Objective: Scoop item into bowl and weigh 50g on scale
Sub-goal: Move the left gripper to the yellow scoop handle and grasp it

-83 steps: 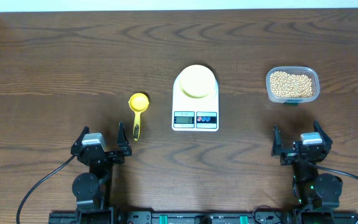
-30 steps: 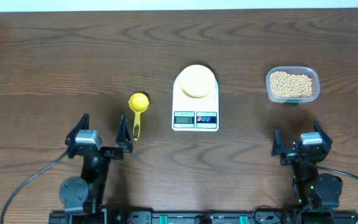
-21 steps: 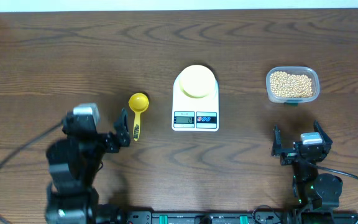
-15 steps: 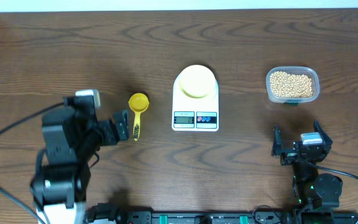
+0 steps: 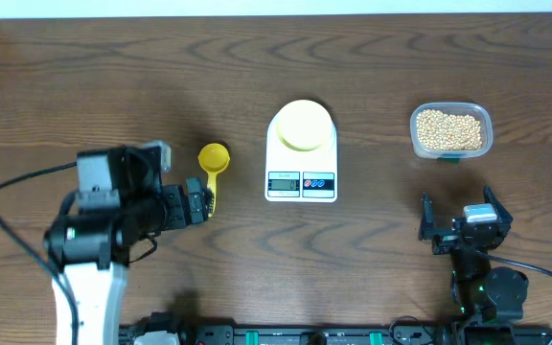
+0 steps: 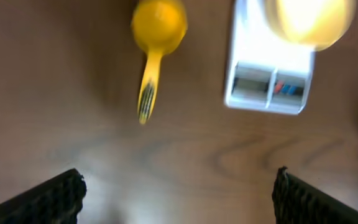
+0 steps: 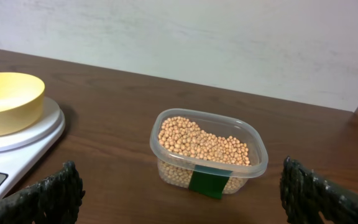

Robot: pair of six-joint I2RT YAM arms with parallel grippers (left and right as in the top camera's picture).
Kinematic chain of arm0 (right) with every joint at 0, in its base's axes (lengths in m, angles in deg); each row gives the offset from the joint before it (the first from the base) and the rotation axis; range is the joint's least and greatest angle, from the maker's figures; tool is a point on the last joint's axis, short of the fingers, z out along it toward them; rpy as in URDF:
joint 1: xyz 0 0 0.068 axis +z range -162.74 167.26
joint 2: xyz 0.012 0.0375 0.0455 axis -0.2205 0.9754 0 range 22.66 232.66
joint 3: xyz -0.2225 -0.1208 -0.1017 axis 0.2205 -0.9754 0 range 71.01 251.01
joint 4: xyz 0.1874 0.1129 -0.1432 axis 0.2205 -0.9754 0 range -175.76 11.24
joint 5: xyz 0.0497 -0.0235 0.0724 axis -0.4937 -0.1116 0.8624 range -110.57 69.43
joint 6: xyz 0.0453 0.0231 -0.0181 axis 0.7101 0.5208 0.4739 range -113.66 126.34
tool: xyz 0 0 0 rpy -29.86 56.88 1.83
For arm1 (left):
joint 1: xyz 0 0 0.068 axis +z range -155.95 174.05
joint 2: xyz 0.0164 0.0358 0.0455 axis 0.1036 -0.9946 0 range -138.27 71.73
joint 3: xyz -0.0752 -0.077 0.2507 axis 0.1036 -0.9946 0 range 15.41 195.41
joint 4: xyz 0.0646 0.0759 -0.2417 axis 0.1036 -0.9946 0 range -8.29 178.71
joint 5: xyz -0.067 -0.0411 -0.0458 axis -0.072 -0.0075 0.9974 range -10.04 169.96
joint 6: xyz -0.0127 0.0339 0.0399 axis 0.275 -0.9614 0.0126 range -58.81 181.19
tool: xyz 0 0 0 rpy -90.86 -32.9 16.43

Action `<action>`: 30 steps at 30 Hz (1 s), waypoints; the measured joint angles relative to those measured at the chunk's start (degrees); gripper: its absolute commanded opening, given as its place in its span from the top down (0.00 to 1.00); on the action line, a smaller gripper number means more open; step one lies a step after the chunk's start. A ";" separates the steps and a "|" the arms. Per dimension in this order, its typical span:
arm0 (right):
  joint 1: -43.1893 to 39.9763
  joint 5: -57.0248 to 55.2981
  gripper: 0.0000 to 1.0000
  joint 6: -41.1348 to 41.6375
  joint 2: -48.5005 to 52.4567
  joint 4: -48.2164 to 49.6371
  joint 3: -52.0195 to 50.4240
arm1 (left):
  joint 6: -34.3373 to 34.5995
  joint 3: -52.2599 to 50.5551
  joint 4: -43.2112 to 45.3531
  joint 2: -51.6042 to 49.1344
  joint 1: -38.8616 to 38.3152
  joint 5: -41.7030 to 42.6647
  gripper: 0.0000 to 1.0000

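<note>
The beige beans point(image 5: 450, 129) fill a clear plastic tub at the right; they also show in the right wrist view point(image 7: 202, 142). The pale-yellow bowl point(image 5: 302, 125) sits on the white scale point(image 5: 301, 182) at the centre. My left gripper point(image 5: 192, 203) is open and empty, just left of the handle of a yellow scoop point(image 5: 214, 158). In the blurred left wrist view the scoop point(image 6: 158, 26), scale point(image 6: 263, 87) and bowl point(image 6: 309, 18) lie ahead of the open jaws point(image 6: 179, 199). My right gripper point(image 5: 458, 220) is open and empty near the front edge, facing the tub.
The clear tub point(image 7: 166, 134) has a green label on its near wall. In the right wrist view the bowl point(image 7: 8, 102) and scale point(image 7: 23, 149) are at the left. A pale wall stands behind the table.
My left arm has risen from its rest pose and swung forward, bringing its open gripper beside the scoop's handle. The right arm has not moved.
</note>
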 measured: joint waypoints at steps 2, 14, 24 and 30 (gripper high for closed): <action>0.00 0.00 0.01 0.00 0.00 0.02 0.00 | 0.50 1.92 -2.82 -4.52 0.00 -0.55 0.02; 0.00 0.00 0.01 0.02 0.00 0.00 0.00 | 4.63 3.15 -2.64 -23.06 -0.02 -1.81 0.02; 0.00 0.00 0.01 0.00 0.00 0.00 0.00 | 5.46 3.15 7.48 -33.35 -0.02 -4.50 0.02; 0.00 0.00 0.01 0.02 0.00 0.00 0.00 | 5.42 3.15 10.60 -37.73 -1.20 -4.76 0.01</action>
